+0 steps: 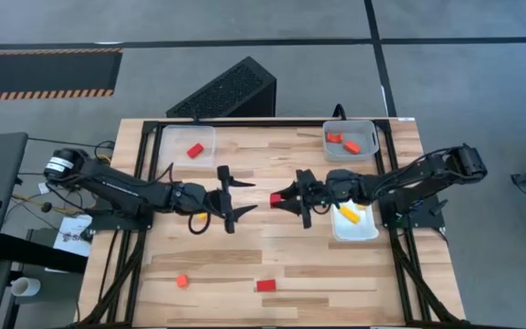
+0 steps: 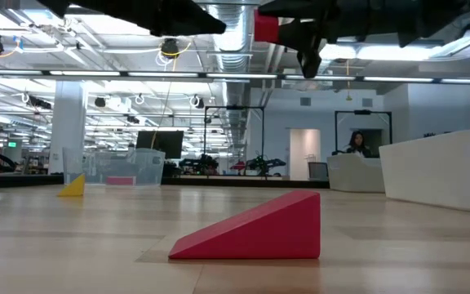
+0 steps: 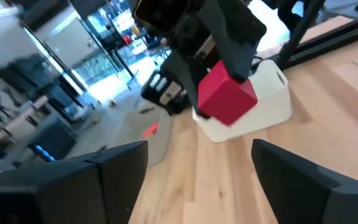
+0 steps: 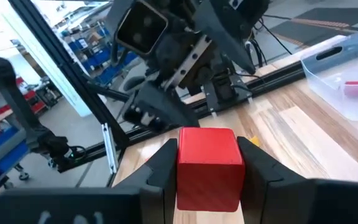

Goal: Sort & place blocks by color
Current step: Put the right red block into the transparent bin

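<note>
Facing each other mid-table, the right gripper (image 1: 279,198) clamps a red cube (image 4: 207,167) before the wide-open left gripper (image 1: 242,194); releasing early would drop it.

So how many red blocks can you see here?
6: one in the clear tray, two in the grey tray, a cube held in the right gripper, a small one near the table's front edge, and a wedge beside it. Others may be hidden.

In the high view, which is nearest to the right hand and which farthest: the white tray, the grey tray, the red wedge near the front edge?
From the right hand, which holds a red cube:
1. White tray, just behind it on the right.
2. Red wedge, near the front edge.
3. Grey tray, far right corner; close to the wedge in distance, hard to rank.
</note>
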`<act>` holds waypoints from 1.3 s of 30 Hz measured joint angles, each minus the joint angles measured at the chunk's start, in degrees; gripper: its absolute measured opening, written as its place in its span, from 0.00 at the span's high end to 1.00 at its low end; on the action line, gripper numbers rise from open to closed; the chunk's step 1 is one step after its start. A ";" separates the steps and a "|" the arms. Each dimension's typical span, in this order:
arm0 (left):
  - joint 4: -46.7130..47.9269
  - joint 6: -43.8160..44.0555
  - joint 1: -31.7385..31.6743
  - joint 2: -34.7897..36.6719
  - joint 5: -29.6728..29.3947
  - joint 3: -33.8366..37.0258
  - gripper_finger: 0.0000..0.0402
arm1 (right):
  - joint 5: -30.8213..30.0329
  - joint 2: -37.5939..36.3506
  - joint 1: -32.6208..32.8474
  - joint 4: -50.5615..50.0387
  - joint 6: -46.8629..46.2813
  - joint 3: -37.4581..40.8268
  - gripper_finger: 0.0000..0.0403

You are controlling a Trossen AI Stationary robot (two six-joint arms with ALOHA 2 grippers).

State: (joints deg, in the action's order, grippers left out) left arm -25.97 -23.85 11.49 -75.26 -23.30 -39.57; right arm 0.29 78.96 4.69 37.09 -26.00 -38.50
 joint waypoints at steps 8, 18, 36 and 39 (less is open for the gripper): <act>-13.24 -12.14 1.41 -8.71 0.07 0.00 0.22 | 0.01 0.02 0.02 2.53 -1.62 0.00 0.69; -35.56 -25.74 2.53 -19.08 -0.37 -0.33 0.20 | 0.01 0.02 0.14 2.20 -2.64 0.00 0.69; -23.63 -25.46 1.09 -19.62 -0.06 -6.78 0.66 | -0.02 0.09 0.95 1.70 -4.68 0.00 0.67; -23.44 -26.62 1.15 -19.61 -0.14 -6.78 0.76 | 0.12 0.09 1.14 1.65 -5.42 0.00 0.64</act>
State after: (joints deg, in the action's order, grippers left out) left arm -49.41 -50.48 12.64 -94.87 -23.44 -46.35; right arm 0.40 79.05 5.83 38.74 -31.42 -38.50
